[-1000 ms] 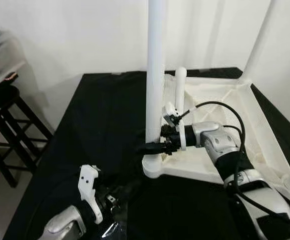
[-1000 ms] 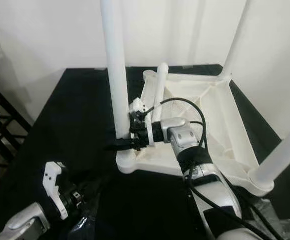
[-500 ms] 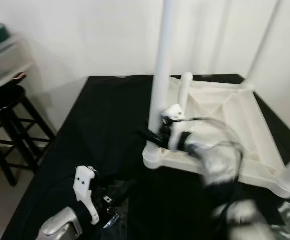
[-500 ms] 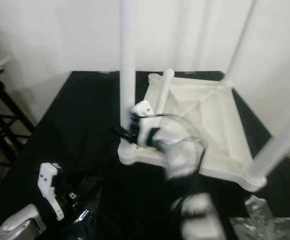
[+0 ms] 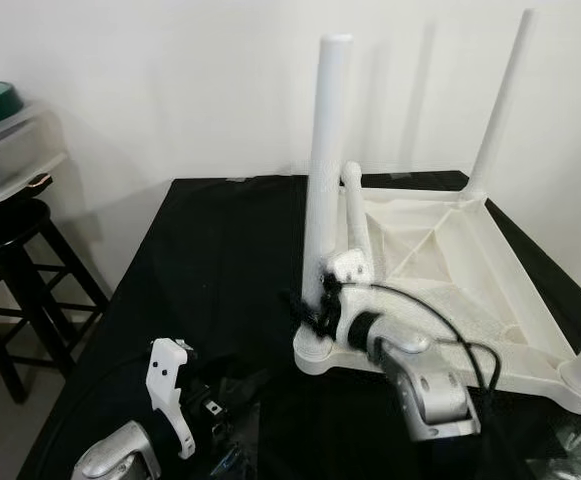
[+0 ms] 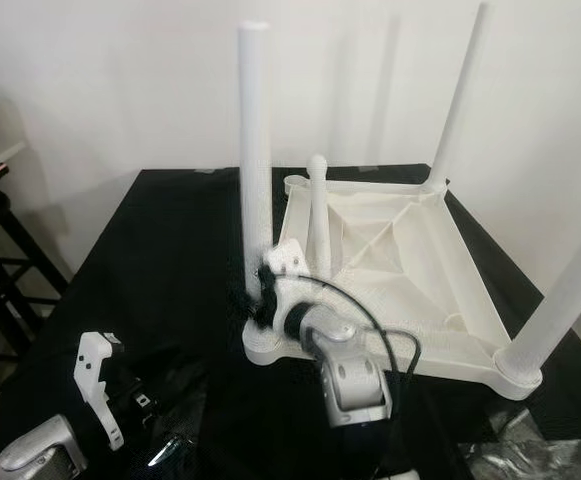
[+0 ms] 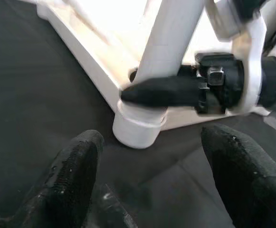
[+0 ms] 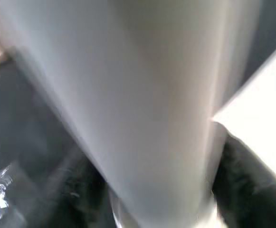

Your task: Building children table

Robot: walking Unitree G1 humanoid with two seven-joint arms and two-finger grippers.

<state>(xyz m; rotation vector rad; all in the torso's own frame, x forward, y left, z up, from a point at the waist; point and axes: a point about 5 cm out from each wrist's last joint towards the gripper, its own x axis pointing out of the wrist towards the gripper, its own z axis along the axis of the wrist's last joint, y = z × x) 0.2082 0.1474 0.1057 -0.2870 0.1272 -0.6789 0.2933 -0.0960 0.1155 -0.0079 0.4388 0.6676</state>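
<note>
Upturned white tabletop (image 5: 450, 250) on black-covered desk (image 5: 210, 260), legs pointing up so they can be socketed from above. Right pincer (image 5: 310, 308) clenched around near-corner leg (image 5: 325, 170) just above its socket, presumably steadying or seating it. Left pincer (image 7: 152, 175) released, fingers spread, hovering low near that corner. Loose fourth leg (image 5: 355, 210) leaning inside the frame, not yet fitted.

Head views look down from above; both wrist views closely share the table leg (image 7: 168, 52).
</note>
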